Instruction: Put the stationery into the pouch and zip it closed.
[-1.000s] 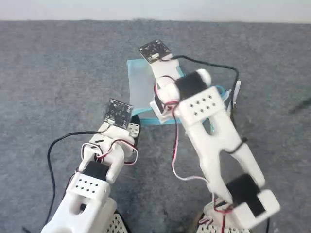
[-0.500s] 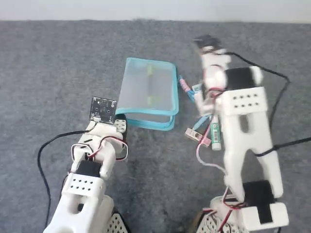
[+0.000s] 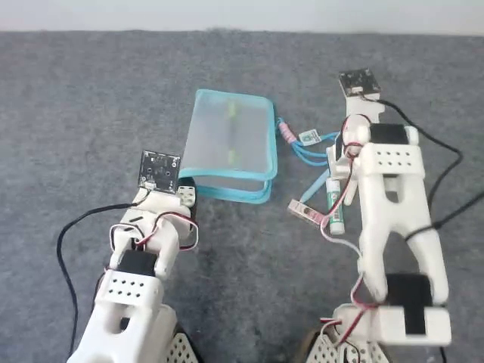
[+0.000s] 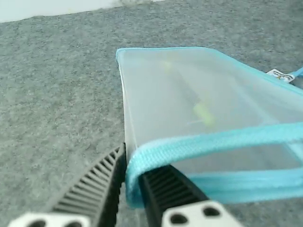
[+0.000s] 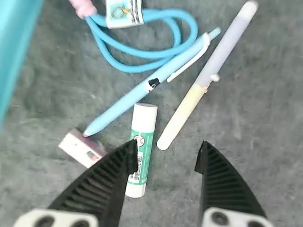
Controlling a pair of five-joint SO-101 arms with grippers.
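Observation:
A translucent pouch [image 3: 231,140] with teal trim lies on the grey carpet, with a yellow-green item [image 4: 203,113] showing through it. My left gripper [image 4: 131,187] is shut on the pouch's teal edge at its near left corner [image 3: 193,189]. To the right of the pouch lie a green-and-white glue stick [image 5: 142,149], a light blue pen [image 5: 151,87], a pale yellow-tipped pen [image 5: 208,73] and a small eraser [image 5: 83,149]. My right gripper [image 5: 168,146] hangs open just above them, between the glue stick and the pale pen, with nothing between its fingers.
A blue cord loop [image 5: 142,42] with a small tag [image 5: 124,10] and a pink bead [image 3: 286,130] runs from the pouch's zipper end toward the pens. Grey carpet [image 3: 91,106] covers the whole table; a pale wall edge runs along the far side.
The right arm has swung from over the pouch out to the right and now hangs above the loose stationery. The left arm shifted slightly left early on, still gripping the pouch edge.

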